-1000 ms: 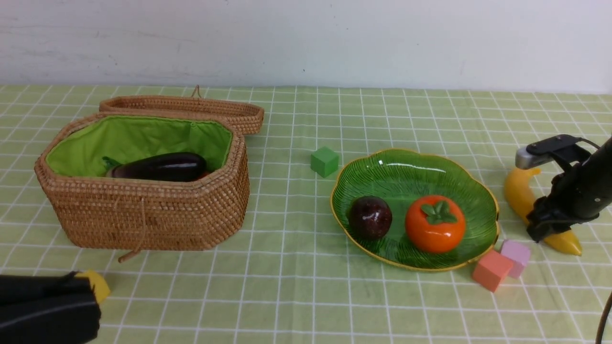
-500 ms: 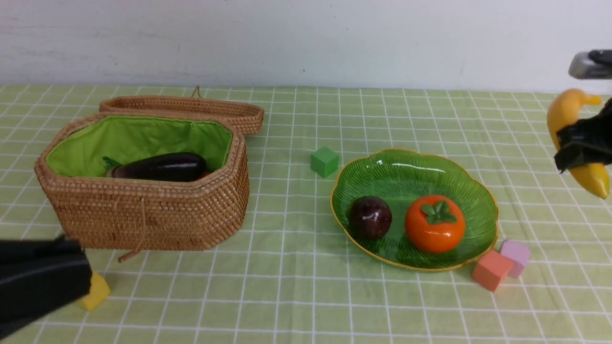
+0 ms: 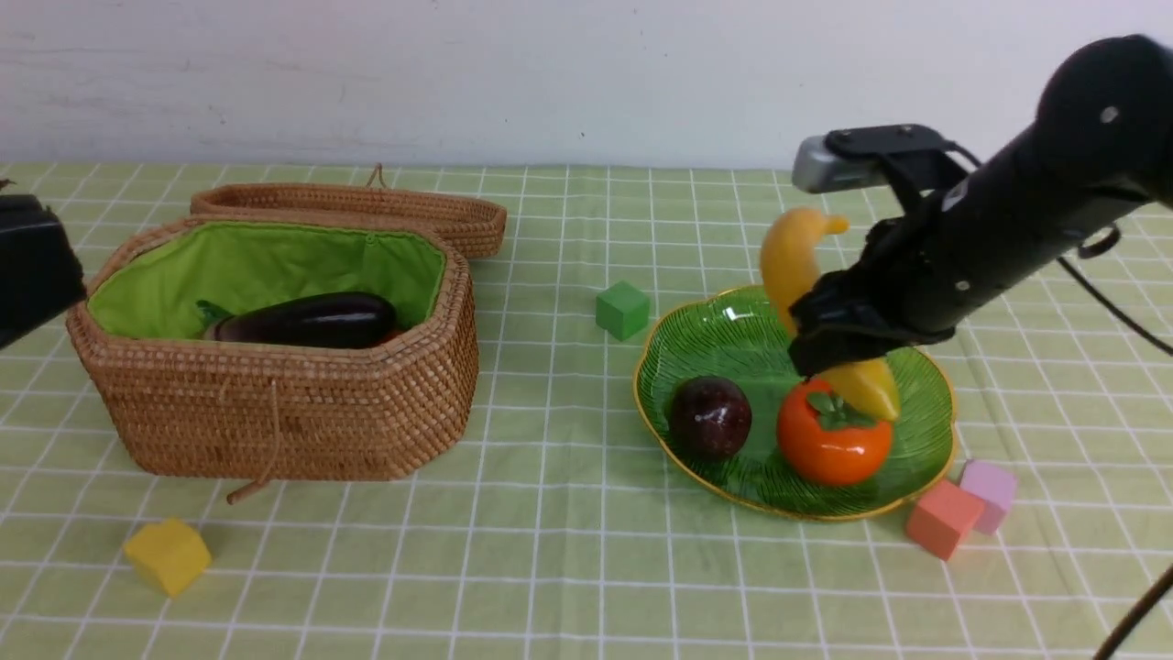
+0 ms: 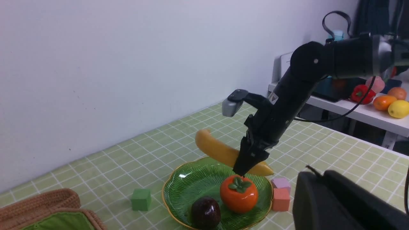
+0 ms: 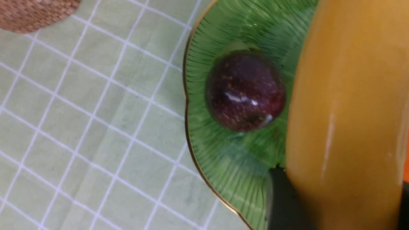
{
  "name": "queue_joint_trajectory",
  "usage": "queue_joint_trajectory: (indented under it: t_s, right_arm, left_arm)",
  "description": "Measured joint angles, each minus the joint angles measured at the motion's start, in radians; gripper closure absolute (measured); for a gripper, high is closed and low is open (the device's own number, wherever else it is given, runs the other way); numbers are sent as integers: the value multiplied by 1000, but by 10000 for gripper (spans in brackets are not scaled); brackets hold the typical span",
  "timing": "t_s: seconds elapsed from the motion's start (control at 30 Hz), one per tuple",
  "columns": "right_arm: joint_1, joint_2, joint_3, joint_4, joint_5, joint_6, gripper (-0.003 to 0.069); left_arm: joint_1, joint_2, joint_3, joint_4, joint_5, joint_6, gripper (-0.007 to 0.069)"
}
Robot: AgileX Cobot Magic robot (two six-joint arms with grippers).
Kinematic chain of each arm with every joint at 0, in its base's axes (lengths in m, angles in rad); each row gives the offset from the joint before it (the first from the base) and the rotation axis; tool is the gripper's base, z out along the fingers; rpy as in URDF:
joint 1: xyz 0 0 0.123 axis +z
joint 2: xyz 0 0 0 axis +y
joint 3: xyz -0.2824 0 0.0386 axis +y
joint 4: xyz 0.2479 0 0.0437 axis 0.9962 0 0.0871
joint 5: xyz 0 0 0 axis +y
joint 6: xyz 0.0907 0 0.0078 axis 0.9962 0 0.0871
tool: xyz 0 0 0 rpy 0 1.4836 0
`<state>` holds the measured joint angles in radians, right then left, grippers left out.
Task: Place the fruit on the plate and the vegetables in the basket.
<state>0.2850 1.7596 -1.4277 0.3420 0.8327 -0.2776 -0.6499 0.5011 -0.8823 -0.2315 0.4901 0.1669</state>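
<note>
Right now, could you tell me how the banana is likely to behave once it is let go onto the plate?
The banana looks stiff: it holds its curve in the right gripper. Its glossy skin probably slides easily on the smooth plate. Being curved, it may rock or come to lean on the persimmon just below it.

I see a table under a light green checked cloth [image 3: 550, 550]. Resting directly on it: the wicker basket [image 3: 275, 412] at my left with its lid [image 3: 367, 206] behind, the green plate [image 3: 733, 339] at my right, a green cube [image 3: 622, 310] between them, a yellow cube [image 3: 168, 555] near the front left, and an orange cube [image 3: 942, 519] touching a pink cube [image 3: 988, 493] just beside the plate's rim.
</note>
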Motion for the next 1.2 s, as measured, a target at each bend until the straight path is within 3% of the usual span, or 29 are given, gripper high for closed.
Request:
queue_joint_trajectory:
  t_s: [0.33, 0.6, 0.8, 1.0, 1.2]
  right_arm:
    - [19, 90, 0, 11, -88, 120, 334]
    - [19, 90, 0, 31, -100, 121, 127]
    - [19, 70, -9, 30, -91, 121, 102]
    - [18, -57, -64, 30, 38, 122, 202]
    - [18, -243, -67, -17, 268, 125, 458]
  left_arm:
    - [0, 0, 0, 2, 39, -7, 601]
    - [0, 0, 0, 3, 39, -8, 601]
    - [0, 0, 0, 3, 39, -10, 597]
    - [0, 0, 0, 3, 39, -10, 596]
    - [0, -5, 0, 6, 30, -17, 597]
